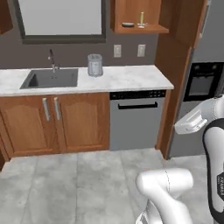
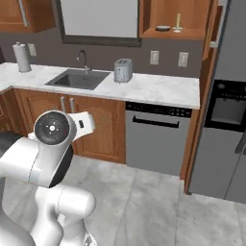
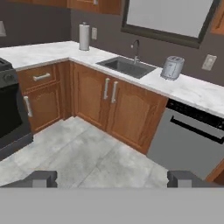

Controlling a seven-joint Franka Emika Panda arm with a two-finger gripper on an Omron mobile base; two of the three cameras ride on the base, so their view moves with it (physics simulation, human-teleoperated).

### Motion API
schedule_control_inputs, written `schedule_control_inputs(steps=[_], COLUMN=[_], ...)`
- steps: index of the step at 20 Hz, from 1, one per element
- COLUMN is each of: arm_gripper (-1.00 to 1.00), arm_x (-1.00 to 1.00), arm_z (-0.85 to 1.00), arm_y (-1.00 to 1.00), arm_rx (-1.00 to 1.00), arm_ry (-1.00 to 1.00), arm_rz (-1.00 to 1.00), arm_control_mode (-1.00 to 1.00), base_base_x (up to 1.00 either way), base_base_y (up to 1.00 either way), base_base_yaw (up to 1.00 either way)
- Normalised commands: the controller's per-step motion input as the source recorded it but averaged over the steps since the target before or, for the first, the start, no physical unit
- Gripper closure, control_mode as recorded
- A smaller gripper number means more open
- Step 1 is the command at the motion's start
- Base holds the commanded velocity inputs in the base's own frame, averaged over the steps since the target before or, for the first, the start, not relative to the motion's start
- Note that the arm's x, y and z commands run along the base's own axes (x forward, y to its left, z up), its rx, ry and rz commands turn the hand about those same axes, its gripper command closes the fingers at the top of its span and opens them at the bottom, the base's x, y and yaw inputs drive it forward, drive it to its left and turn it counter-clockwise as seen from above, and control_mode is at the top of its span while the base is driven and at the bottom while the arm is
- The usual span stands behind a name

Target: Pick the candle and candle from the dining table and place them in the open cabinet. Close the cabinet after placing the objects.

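Home kitchen — sink [image 1: 50, 78], dishwasher [image 1: 136, 119], toaster [image 2: 123, 70].

- The white arm [image 1: 175, 192] stands folded, its elbow raised high.
- The gripper [image 3: 112, 178] points forward and slightly down, its jaws spread wide apart, holding nothing.

Even flat light, soft blur, shadowless

Silver toaster [image 2: 123, 70] on marble counter [image 2: 158, 91] right of sink [image 2: 77, 78], dishwasher [image 2: 156, 139] below, paper towel roll [image 2: 21, 57] far left
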Motion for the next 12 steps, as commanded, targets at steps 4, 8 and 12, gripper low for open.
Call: schedule_control_inputs(steps=[4,8,12], arm_gripper=[-1.00,-1.00,-1.00], arm_x=[0.00,0.00,0.00], arm_z=[0.00,0.00,0.00], arm_y=[0.00,0.00,0.00], arm_rx=[0.00,0.00,0.00], arm_ry=[0.00,0.00,0.00], arm_rz=[0.00,0.00,0.00], arm_control_mode=[1.00,1.00,1.00], base_base_x=[-0.95,-0.94,-0.95], base_base_y=[-0.27,-0.28,-0.34], base_base_yaw=[0.69,0.72,0.73])
